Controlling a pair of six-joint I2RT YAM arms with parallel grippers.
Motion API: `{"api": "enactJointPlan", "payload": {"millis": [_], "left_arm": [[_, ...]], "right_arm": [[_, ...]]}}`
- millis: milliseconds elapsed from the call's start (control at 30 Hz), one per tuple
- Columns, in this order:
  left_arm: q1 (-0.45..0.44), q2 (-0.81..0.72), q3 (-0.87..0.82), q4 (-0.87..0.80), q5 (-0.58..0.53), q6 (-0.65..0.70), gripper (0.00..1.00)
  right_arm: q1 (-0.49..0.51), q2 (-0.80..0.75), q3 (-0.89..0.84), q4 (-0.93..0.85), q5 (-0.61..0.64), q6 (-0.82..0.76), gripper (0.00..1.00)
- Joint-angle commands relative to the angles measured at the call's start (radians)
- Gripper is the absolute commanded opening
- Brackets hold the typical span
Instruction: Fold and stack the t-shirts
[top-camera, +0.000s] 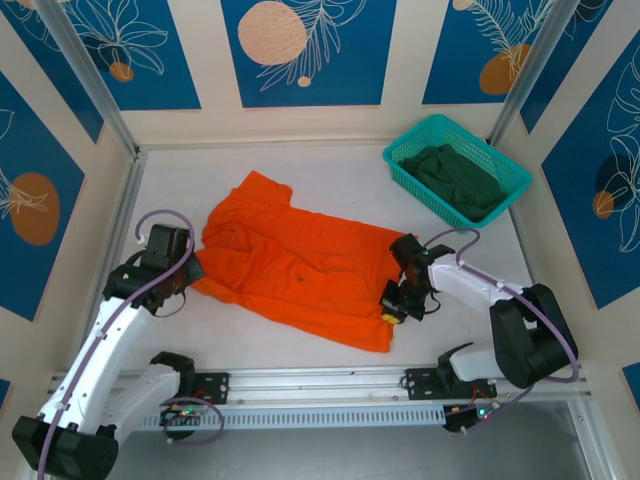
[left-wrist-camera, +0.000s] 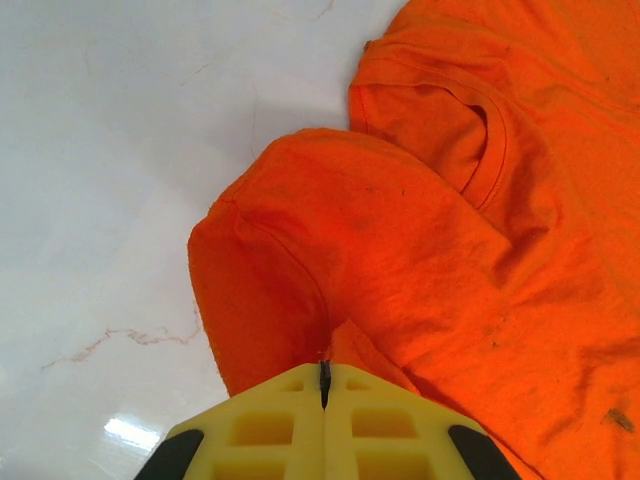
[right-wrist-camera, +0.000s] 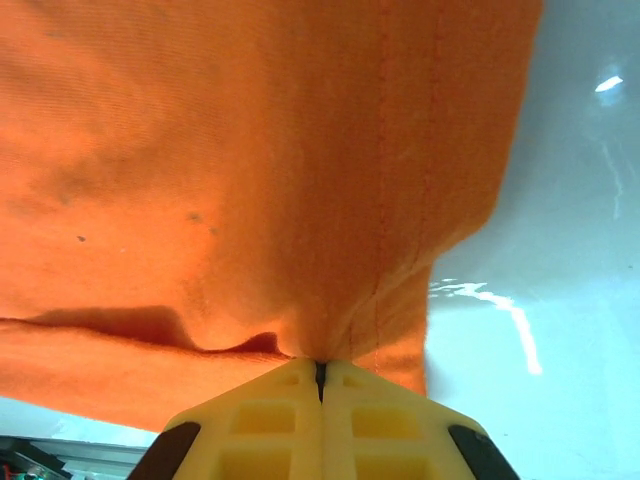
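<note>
A bright orange t-shirt lies spread and rumpled across the middle of the white table. My left gripper sits at its left edge, shut on a pinch of orange cloth near the sleeve and collar. At the shirt's right hem, my right gripper is shut on the orange t-shirt, the fabric bunching up from between the yellow fingers. A dark green t-shirt lies crumpled in the teal mesh basket at the back right.
Bare white tabletop runs along the left and behind the shirt. Metal frame posts and patterned walls close in the workspace. A metal rail crosses the near edge between the arm bases.
</note>
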Motion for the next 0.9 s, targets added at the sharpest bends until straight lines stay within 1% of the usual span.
{"api": "enactJointPlan", "payload": {"millis": [0, 100, 200, 267, 367, 467, 567, 633, 733, 867], "left_arm": [[-0.003, 0.008, 0.036, 0.013, 0.003, 0.032, 0.0], [-0.006, 0.018, 0.034, 0.035, 0.024, 0.042, 0.0], [-0.008, 0.043, 0.041, 0.071, 0.067, 0.055, 0.0], [-0.009, 0.068, 0.055, 0.113, 0.113, 0.076, 0.0], [-0.01, 0.149, 0.127, 0.149, 0.171, 0.102, 0.0], [-0.01, 0.289, 0.28, 0.134, 0.238, 0.141, 0.0], [-0.01, 0.443, 0.503, 0.087, 0.312, 0.195, 0.0], [-0.009, 0.54, 0.648, 0.051, 0.334, 0.22, 0.0], [0.001, 0.673, 0.789, -0.019, 0.355, 0.228, 0.0], [0.022, 0.842, 0.898, -0.061, 0.402, 0.215, 0.0]], "right_arm": [[0.007, -0.065, 0.056, -0.059, 0.015, -0.003, 0.01], [0.006, -0.124, 0.1, -0.062, 0.026, 0.008, 0.0], [-0.003, -0.154, 0.162, -0.045, 0.03, 0.019, 0.0], [-0.016, -0.151, 0.221, -0.035, 0.031, 0.017, 0.0], [-0.048, -0.105, 0.343, -0.026, 0.024, -0.005, 0.0], [-0.092, -0.025, 0.488, -0.023, 0.001, -0.034, 0.0], [-0.144, 0.056, 0.645, -0.029, -0.043, -0.053, 0.0], [-0.171, 0.092, 0.729, -0.02, -0.066, -0.062, 0.0], [-0.195, 0.131, 0.768, 0.013, -0.082, -0.06, 0.0], [-0.255, 0.226, 0.791, 0.06, -0.136, -0.017, 0.0]]}}
